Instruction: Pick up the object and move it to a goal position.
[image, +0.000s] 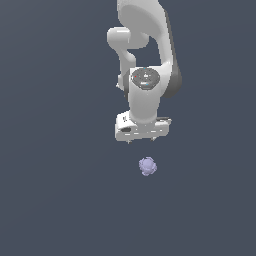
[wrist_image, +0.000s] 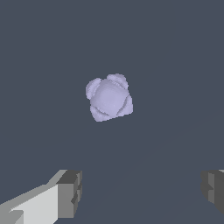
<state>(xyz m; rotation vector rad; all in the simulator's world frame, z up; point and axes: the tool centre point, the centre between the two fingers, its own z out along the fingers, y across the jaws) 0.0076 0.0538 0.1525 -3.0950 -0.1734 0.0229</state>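
Observation:
The object (image: 147, 166) is a small pale lavender lump with a knobbly surface, lying on the dark grey floor. My white gripper (image: 141, 141) hangs above and just behind it, apart from it, with only short finger stubs showing under the hand. In the wrist view the object (wrist_image: 109, 97) lies ahead of the fingers. The two grey fingertips (wrist_image: 70, 194) stand wide apart with nothing between them, so the gripper (wrist_image: 142, 190) is open and empty.
The flat dark grey floor (image: 60, 200) surrounds the object on all sides. The white arm (image: 145, 45) rises behind the gripper toward the top of the exterior view.

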